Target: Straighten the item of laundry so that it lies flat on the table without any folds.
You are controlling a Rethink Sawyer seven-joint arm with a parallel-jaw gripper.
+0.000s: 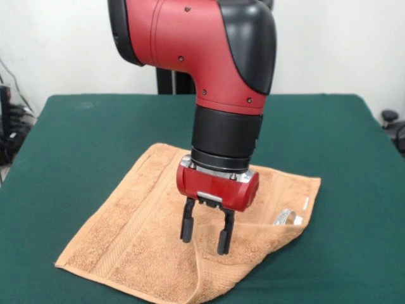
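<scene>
The orange-tan towel point(133, 234) lies on the dark green table point(82, 133) near the front edge, turned like a diamond. Its right part is folded over, with a raised crease running from the middle toward the front corner. A small white label point(305, 203) shows at the right edge, beside a curled bit of hem. My gripper point(206, 235) hangs at a tilt over the towel's middle, just above the crease. Its two black fingers point(187, 223) stand apart with nothing between them, tips close to or touching the cloth.
The red and black arm point(215, 57) comes down over the table's centre and hides part of the towel's far edge. Dark cables and equipment point(9, 120) sit beyond the left edge; a black object point(391, 120) sits past the right edge.
</scene>
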